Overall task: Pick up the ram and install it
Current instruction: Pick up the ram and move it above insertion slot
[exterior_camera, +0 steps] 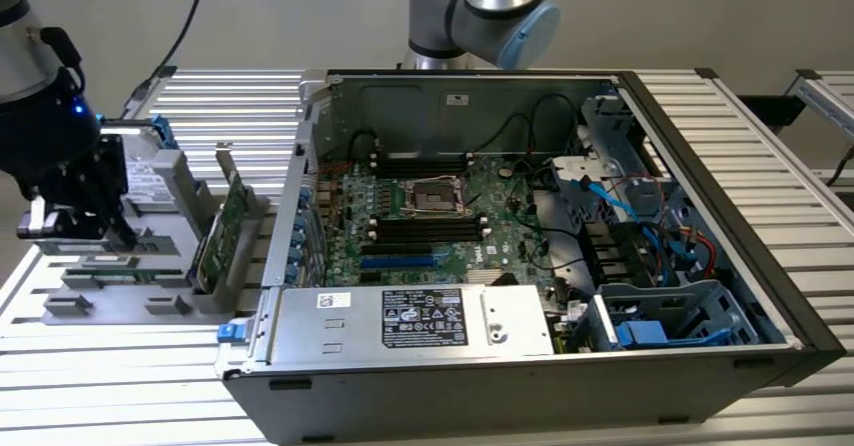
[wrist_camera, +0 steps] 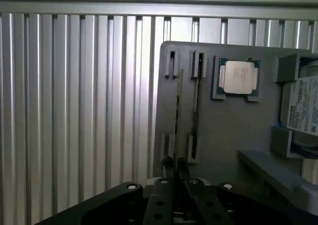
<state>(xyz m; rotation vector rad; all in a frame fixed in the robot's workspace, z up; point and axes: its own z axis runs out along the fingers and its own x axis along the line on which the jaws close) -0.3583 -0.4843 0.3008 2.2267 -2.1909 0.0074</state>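
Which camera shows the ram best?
The wrist view: the ram is held edge-on in the gripper, above the tray. In the exterior view the gripper hides part of it.

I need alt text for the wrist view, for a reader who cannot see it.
The gripper is shut on the ram, seen edge-on over a gray holder tray. A square silver processor chip sits in a recess of the tray, which rests on a slatted metal table.
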